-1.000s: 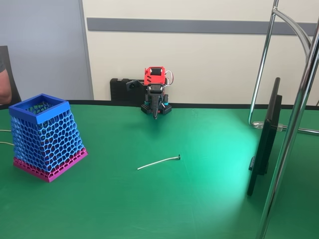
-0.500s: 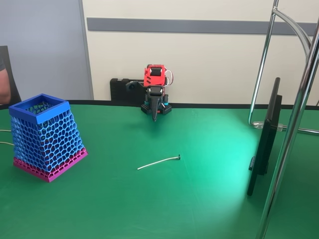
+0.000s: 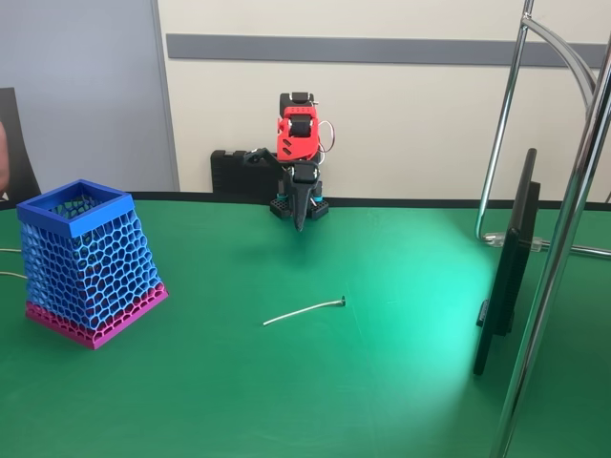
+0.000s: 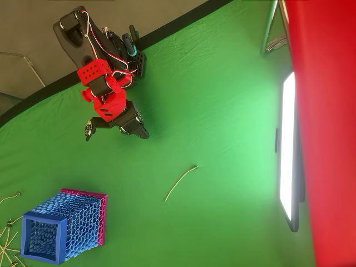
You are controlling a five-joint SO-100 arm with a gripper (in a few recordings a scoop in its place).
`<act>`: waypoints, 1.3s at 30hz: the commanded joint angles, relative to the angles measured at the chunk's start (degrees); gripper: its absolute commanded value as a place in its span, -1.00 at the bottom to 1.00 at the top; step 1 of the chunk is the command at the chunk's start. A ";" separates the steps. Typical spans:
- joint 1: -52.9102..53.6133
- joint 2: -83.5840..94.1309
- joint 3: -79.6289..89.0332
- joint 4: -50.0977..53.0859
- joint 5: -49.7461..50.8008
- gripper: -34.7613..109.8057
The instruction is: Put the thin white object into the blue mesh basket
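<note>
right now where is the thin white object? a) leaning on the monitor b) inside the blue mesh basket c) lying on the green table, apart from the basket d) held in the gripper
c: the thin white object lies flat on the green table, well clear of the blue mesh basket and the gripper.

No legible text, labels, brand marks, numbers or signs found on anything in the fixed view or the overhead view.
</note>
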 commanded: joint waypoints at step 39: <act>-3.34 -76.38 -77.43 26.02 -15.56 -0.25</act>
